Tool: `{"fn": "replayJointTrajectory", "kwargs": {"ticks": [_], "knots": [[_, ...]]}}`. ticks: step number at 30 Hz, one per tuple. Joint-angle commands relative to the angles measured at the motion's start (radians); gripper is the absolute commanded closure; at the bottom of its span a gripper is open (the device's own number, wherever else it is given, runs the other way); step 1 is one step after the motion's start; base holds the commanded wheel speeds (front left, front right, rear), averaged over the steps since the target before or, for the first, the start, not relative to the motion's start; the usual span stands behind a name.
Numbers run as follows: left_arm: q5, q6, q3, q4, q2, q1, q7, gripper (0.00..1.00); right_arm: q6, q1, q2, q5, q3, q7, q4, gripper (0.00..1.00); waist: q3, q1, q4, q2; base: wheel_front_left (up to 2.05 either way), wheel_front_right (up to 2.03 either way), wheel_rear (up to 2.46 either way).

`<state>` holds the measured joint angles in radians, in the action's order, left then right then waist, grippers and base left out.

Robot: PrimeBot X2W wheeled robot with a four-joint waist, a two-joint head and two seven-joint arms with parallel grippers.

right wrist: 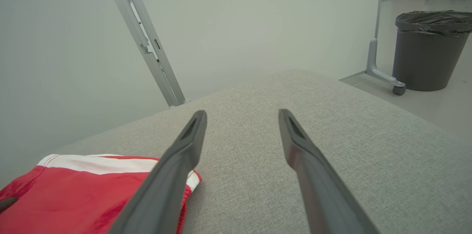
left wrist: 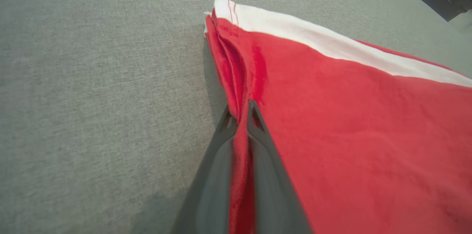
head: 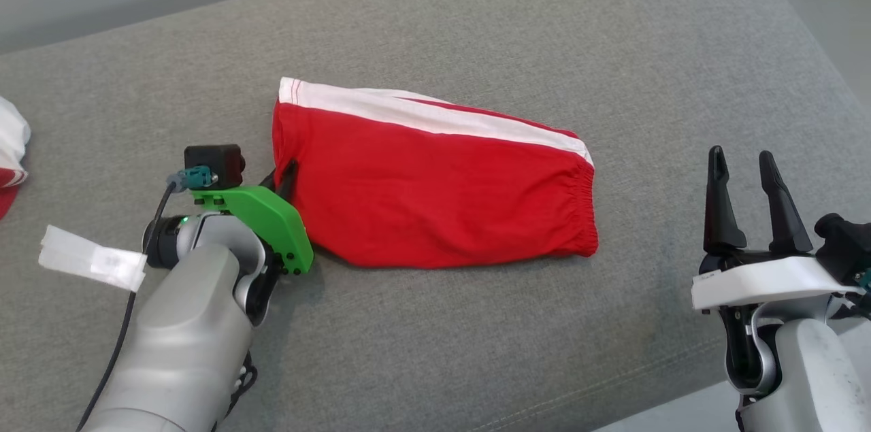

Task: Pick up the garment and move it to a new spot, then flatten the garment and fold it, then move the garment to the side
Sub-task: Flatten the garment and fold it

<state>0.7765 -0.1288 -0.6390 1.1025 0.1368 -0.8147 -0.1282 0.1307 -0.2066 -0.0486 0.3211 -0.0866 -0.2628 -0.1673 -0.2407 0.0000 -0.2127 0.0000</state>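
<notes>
The garment (head: 422,180) is a pair of red shorts with a white side stripe, lying folded flat on the grey cushion (head: 517,24). My left gripper (head: 286,173) sits at its left hem edge, shut on a pinch of the red cloth. In the left wrist view the garment (left wrist: 350,123) fills the right half, and my left gripper (left wrist: 241,110) has a fold of red fabric squeezed between its dark fingers. My right gripper (head: 745,160) stands open at the lower right, apart from the cloth. In the right wrist view my right gripper (right wrist: 241,116) is spread over bare cushion, the garment (right wrist: 73,189) at lower left.
Another red and white cloth (head: 10,160) lies at the cushion's far left edge. A piece of white tape (head: 92,258) hangs on my left arm's cable. Beyond the cushion stand a grey bin (right wrist: 427,49), a wall and a metal frame leg (right wrist: 147,38).
</notes>
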Motion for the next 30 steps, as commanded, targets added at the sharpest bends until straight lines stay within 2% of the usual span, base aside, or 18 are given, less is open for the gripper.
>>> {"fn": "replayJointTrajectory", "kwargs": {"ticks": [1,6,14,26,27,28,29,30], "knots": [[0.015,-0.002,0.001,-0.008,0.005,0.032,-0.021,1.0,0.0,0.019,-0.003,-0.01,-0.009,-0.004,0.0,0.0,0.048,0.0,0.054,0.0,0.0,0.0,0.0],[0.036,-0.001,0.01,-0.02,0.008,0.086,-0.069,1.0,0.0,0.043,-0.003,-0.02,-0.032,-0.004,-0.002,0.0,0.088,0.0,0.119,0.0,0.0,0.0,0.0],[0.055,0.034,0.023,-0.05,-0.01,0.184,-0.109,1.0,0.0,0.075,-0.004,-0.039,-0.051,-0.004,-0.013,0.0,0.138,0.0,0.204,0.0,0.0,0.0,0.0],[0.076,0.093,0.069,-0.158,-0.027,0.33,-0.135,1.0,0.0,0.09,-0.004,-0.049,-0.03,-0.004,-0.037,0.0,0.174,0.0,0.232,0.0,0.0,0.0,0.0],[0.073,0.099,0.075,-0.172,-0.024,0.339,-0.136,0.84,0.0,0.091,-0.004,-0.049,-0.028,-0.004,-0.041,0.0,0.176,0.0,0.232,0.0,0.0,0.0,0.0],[0.067,0.107,0.079,-0.184,-0.018,0.347,-0.137,0.6,0.0,0.092,-0.004,-0.048,-0.025,-0.004,-0.045,0.0,0.178,0.0,0.231,0.0,0.0,0.0,0.0],[0.059,0.114,0.081,-0.195,-0.012,0.355,-0.138,0.2,0.0,0.093,-0.004,-0.047,-0.023,-0.004,-0.049,0.0,0.181,0.0,0.229,0.0,0.0,0.0,0.0],[0.054,0.121,0.09,-0.214,-0.008,0.361,-0.138,0.0,0.0,0.094,-0.004,-0.048,-0.021,-0.004,-0.052,0.0,0.183,0.0,0.228,0.0,0.0,0.0,0.0]]}}
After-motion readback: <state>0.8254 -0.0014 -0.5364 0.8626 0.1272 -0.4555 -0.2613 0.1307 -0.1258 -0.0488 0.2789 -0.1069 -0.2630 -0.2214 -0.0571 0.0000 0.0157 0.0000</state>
